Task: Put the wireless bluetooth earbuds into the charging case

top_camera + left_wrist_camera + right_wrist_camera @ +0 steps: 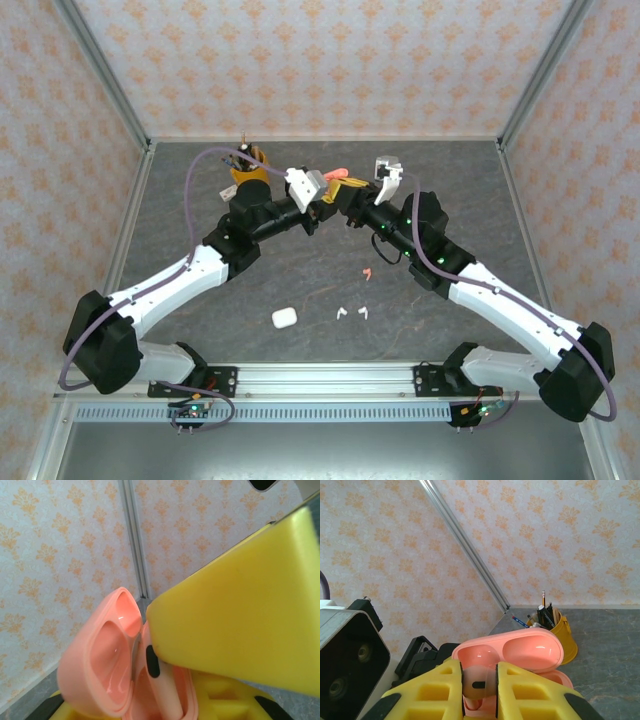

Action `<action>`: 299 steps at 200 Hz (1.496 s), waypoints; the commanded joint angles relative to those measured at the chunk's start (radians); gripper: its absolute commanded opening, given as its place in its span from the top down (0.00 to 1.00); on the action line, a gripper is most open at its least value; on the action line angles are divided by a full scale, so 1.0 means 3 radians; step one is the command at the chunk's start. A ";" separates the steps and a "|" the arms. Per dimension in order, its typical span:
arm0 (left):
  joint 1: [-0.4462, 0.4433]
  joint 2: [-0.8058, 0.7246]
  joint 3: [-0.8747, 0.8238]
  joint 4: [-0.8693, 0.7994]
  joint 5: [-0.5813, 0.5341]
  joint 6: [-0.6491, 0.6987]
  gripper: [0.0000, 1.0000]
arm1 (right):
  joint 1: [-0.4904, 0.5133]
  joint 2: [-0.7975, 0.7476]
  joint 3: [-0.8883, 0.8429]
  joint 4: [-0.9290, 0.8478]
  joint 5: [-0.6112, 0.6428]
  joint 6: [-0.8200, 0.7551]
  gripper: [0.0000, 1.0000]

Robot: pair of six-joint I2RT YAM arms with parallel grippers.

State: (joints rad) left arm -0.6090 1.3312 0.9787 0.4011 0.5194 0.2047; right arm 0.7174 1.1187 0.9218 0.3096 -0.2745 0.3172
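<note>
While the left gripper [322,208] clamps the open salmon-pink charging case [100,665], the right gripper [479,672] pinches a pink earbud [479,681] at its opening; a loose pink earbud [367,271] and two white earbuds [342,312] lie on the table [480,200].

An earbud [479,682] sits between the right gripper [479,690] fingers, at the mouth of the open charging case [520,655] clamped in the left gripper [150,707], with a pen cup [560,630] beyond-left; in front of both grippers lie a single earbud [367,271], a pair of earbuds [341,313] and a closed case [284,317].
</note>
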 commanded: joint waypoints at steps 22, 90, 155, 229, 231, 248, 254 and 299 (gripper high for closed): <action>-0.0071 -0.0256 0.0038 0.0305 0.0150 0.0054 1.00 | -0.0039 0.0065 -0.0035 -0.0140 -0.0026 0.0103 0.82; -0.0104 -0.0265 0.0042 0.0231 0.0201 0.0089 1.00 | -0.0052 0.0132 0.0059 0.0020 0.0061 0.0206 0.82; -0.0123 -0.0300 0.0059 0.0149 0.0207 0.0163 1.00 | -0.0051 0.0198 0.0143 -0.0213 -0.0184 0.0004 0.82; -0.0128 -0.0323 0.0078 0.0109 0.0242 0.0154 1.00 | -0.0054 0.0198 0.0183 -0.0716 -0.0220 -0.0355 0.82; -0.0128 -0.0322 0.0080 0.0110 0.0242 0.0155 1.00 | -0.0054 0.0198 0.0187 -0.0723 -0.0227 -0.0359 0.82; -0.0128 -0.0325 0.0078 0.0115 0.0242 0.0137 1.00 | -0.0054 0.0279 0.0214 -0.0769 -0.0252 -0.0352 0.81; -0.0129 -0.0325 0.0073 0.0126 0.0242 0.0126 1.00 | -0.0059 0.0290 0.0215 -0.0774 -0.0242 -0.0342 0.81; -0.0128 -0.0326 0.0006 0.0221 0.0234 0.0028 1.00 | -0.0110 0.0294 0.0224 -0.0807 -0.0058 -0.0102 0.70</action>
State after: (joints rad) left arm -0.6090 1.2957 0.9726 0.3008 0.4831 0.2337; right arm 0.7082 1.1664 0.9916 0.1833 -0.3477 0.2470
